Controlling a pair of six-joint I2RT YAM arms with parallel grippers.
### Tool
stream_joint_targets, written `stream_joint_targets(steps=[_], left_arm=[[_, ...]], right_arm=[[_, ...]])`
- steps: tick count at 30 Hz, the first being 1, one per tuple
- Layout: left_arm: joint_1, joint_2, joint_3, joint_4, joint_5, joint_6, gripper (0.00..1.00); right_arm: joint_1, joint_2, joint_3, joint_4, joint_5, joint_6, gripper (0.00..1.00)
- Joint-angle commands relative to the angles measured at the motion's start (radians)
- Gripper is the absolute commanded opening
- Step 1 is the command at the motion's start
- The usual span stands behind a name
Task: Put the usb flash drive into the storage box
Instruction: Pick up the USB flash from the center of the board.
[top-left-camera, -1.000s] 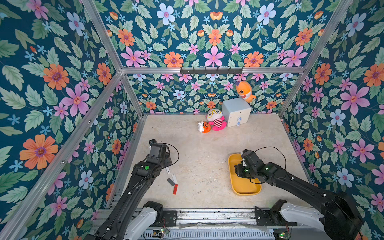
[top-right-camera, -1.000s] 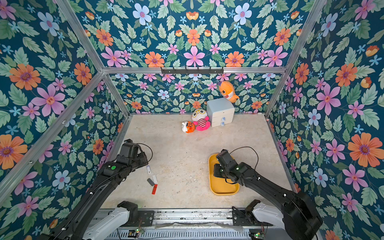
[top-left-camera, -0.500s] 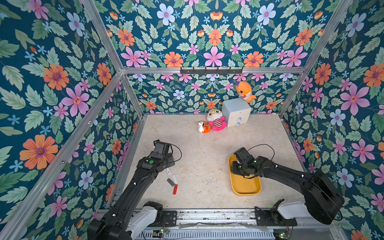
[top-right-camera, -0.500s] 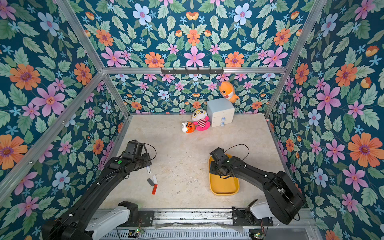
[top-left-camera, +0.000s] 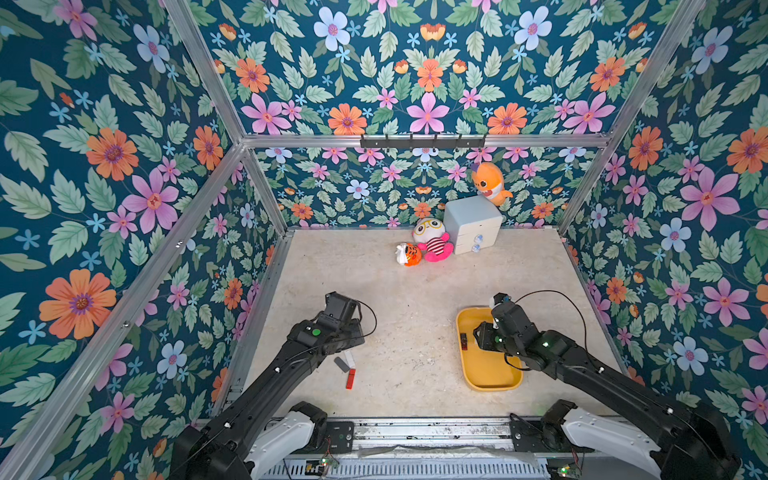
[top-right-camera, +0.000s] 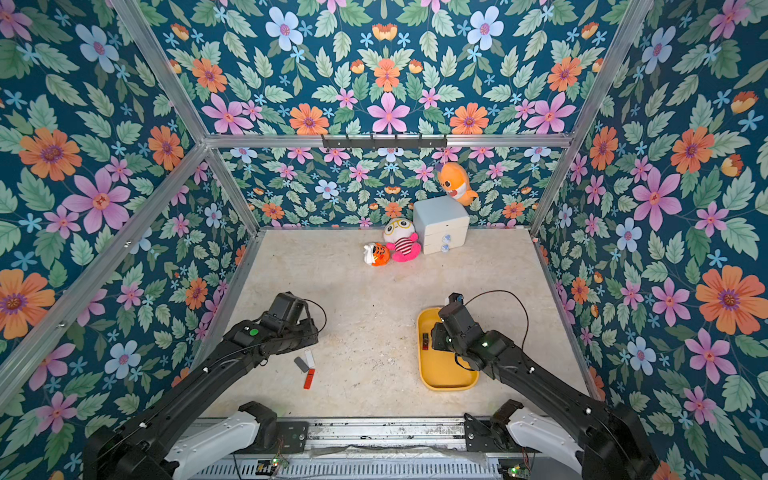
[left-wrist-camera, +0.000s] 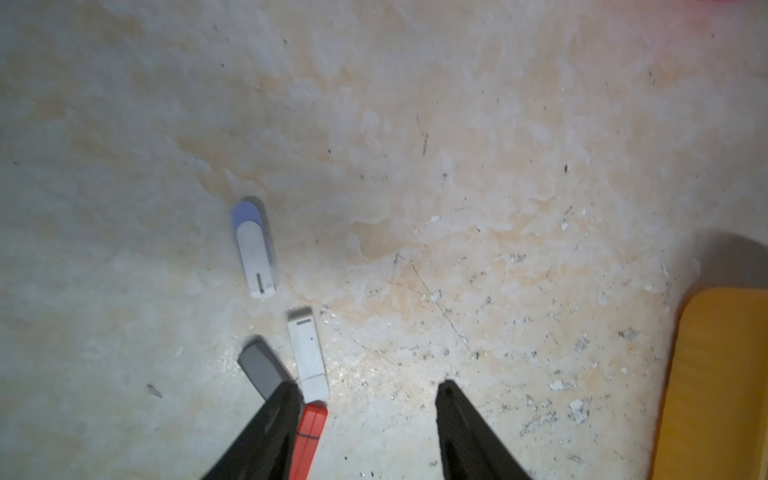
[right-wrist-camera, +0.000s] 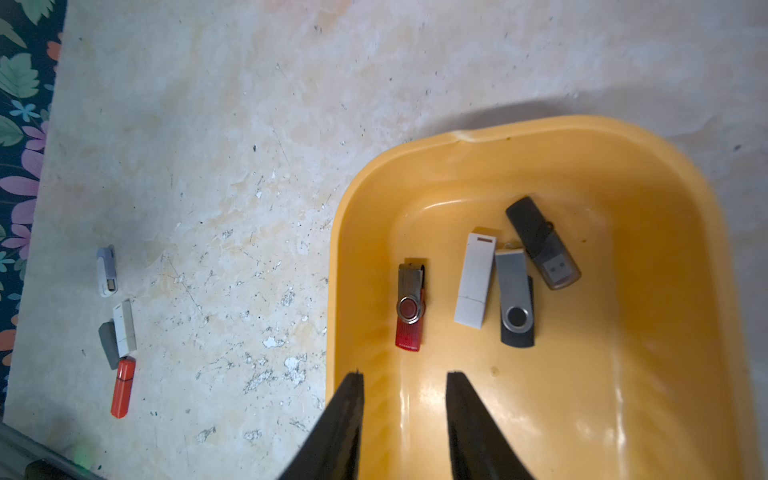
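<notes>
Right gripper (right-wrist-camera: 405, 376): jaws apart, nothing between them, hanging over the storage box (right-wrist-camera: 519, 124). Red swivel usb flash drive (right-wrist-camera: 410, 307) lies flat on the box floor near one long wall. Its long axis runs along the box's length, metal clip end away from my fingertips, red body end toward them.

Right wrist view alone shows three more beside it: white stick drive (right-wrist-camera: 475, 280), silver-and-black swivel drive (right-wrist-camera: 515, 299), and smoky translucent drive (right-wrist-camera: 542, 249) with bare plug. My arm covers these in both top views.

Box is glossy mustard plastic with rounded corners and a low rim.

Left gripper (left-wrist-camera: 369, 386): jaws apart and empty, above the mottled beige table (top-left-camera: 395, 291). Just beside lie the grey drive (left-wrist-camera: 264, 368), white drive (left-wrist-camera: 308, 353), orange-red drive (left-wrist-camera: 309, 436) and lilac-capped drive (left-wrist-camera: 253, 247).
</notes>
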Motion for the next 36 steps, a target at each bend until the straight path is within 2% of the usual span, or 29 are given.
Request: stream_joint_targets(steps=[1,7,15,28,36], left_arm=[[-0.1,0.002,-0.043,-0.007,-0.066,-0.142,0.59],[-0.227,-0.029,-0.162,-0.009,-0.123,-0.288,0.6],[-0.377,0.019,-0.236,-0.007,-0.157,-0.412,0.6],[-0.386,-0.06,-0.316,-0.034,-0.183,-0.484,0.57],[-0.383,0.017,-0.343,0.019,-0.165,-0.478,0.53]], right_arm=[[0.001,-0.063,-0.026,-0.026,0.072,-0.071,0.4],[0.001,-0.134,-0.079,-0.014,0.088,-0.069,0.42],[0.001,-0.158,-0.09,-0.022,0.12,-0.076,0.46],[0.0,-0.178,-0.096,-0.03,0.123,-0.082,0.47],[0.0,-0.172,-0.096,-0.036,0.121,-0.088,0.47]])
